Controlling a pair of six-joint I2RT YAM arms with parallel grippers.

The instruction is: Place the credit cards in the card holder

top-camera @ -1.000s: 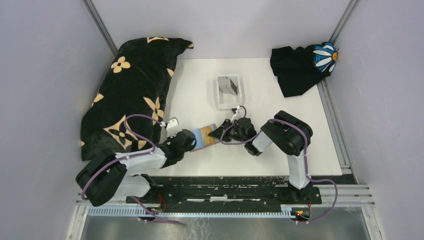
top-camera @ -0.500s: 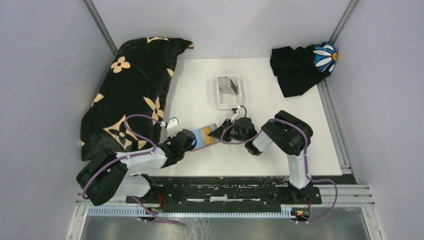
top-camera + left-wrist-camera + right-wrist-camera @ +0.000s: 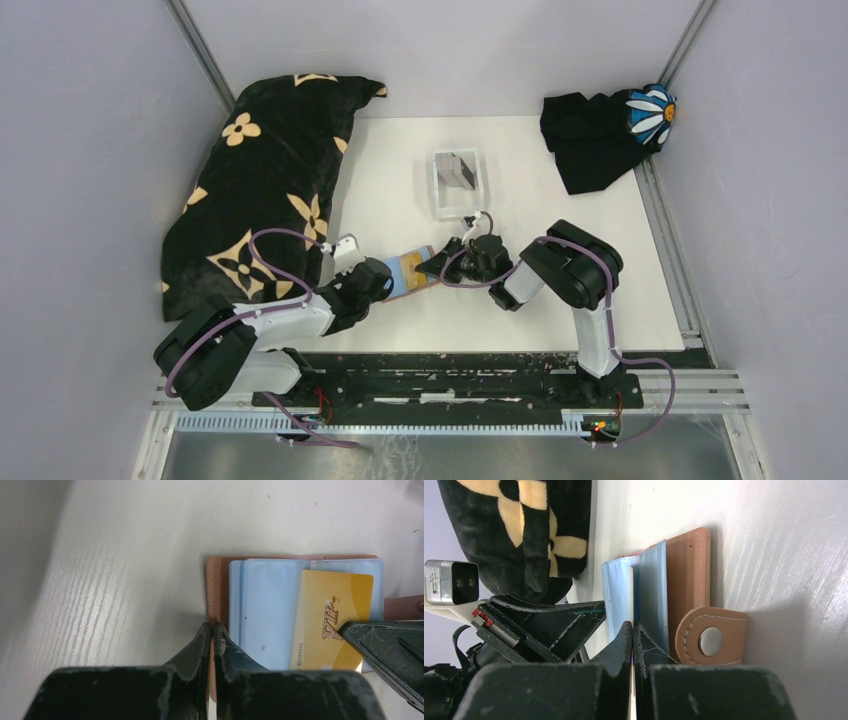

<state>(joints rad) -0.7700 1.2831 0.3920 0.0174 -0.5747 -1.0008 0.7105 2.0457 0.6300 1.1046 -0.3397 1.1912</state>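
On card holder [image 3: 216,587] (open): gold card [image 3: 332,615].

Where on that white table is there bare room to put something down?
Widest bare stretch: right side of the table, between the right arm and the rail, in front of the black cloth. Smaller patches flank the white tray. Crowded: centre-front, where the left gripper and right gripper meet at the card holder.

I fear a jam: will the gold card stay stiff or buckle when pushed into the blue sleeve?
Probably stiff: the gold card looks flat and straight-edged though the right jaws pinch only one end. Its face looks glossy, so it may slip. The thin blue sleeves would likely bunch before it bends.
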